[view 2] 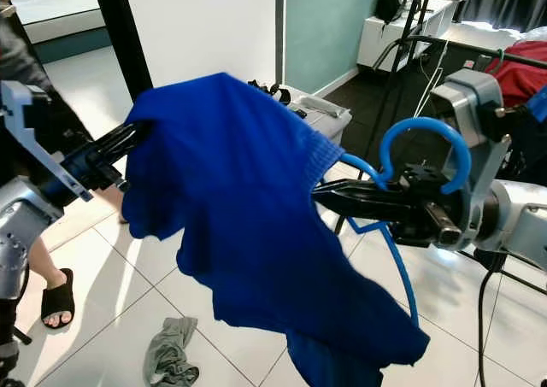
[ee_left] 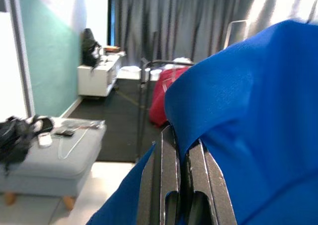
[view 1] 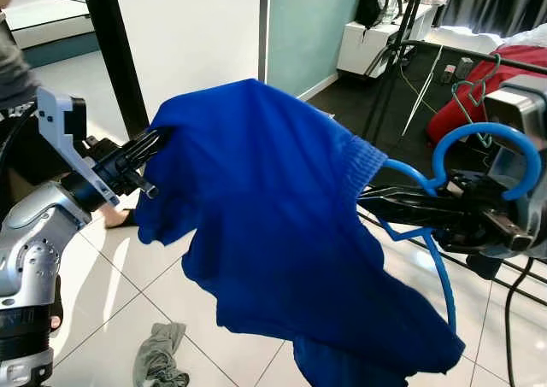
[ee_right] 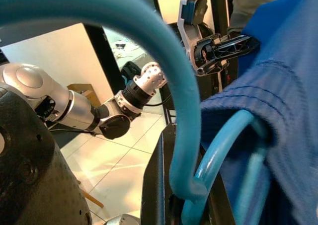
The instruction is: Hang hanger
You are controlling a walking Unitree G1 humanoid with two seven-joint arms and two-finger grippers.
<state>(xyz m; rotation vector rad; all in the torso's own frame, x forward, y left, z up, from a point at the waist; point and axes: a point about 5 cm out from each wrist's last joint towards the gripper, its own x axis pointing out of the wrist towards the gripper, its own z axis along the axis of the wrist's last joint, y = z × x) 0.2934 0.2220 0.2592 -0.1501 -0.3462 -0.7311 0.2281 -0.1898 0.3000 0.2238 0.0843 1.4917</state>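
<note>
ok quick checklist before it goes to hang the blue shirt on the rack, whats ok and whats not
1. Right gripper clamped on the blue hanger at its neck: ok.
2. Left gripper pinching the blue shirt at its far edge: ok.
3. Shirt seated on both hanger arms: not ok, one is outside the cloth.
4. Hook free to catch a rail: ok.
5. Black rack rail within reach: cannot tell.
6. Floor path: not ok, a grey cloth lies on the tiles.

A large blue cloth garment spans the space between both arms; a black metal rack stands beyond.
</note>
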